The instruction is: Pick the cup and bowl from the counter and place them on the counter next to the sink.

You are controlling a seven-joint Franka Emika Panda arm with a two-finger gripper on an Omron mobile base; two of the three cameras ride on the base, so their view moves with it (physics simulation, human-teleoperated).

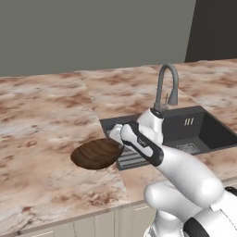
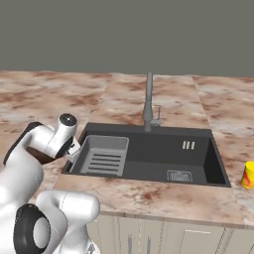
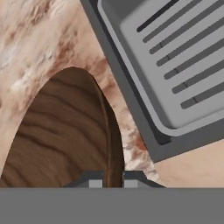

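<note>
Closest to the hand camera, the end effector [image 3: 113, 180] straddles the rim of the bowl [image 3: 61, 135]: its two dark finger tips rise at the bottom of that view with the bowl's thin edge running up between them, so it is clamped on the bowl's rim. From there the wood-grain inside of the bowl spreads away to the left of the fingers, and the outer wall shows as a dark strip between them.

From the left base view the bowl [image 1: 96, 153] sits tilted at the left edge of the sink [image 1: 203, 132], over the counter [image 1: 46, 120], with the arm's wrist coming down onto its right side. Whether the bowl's underside touches the counter or hangs just clear of it cannot be told.

Just beside the bowl, inside the left end of the sink, lies a grey slotted drain tray [image 3: 175, 61]; the right base view shows the same tray [image 2: 101, 155] next to the wrist. A curved grey faucet [image 1: 166, 85] stands behind the basin.

Far from the end effector, the cup [image 2: 248, 174] stands upright on the counter to the right of the sink [image 2: 198, 158], at the edge of the right base view.
</note>
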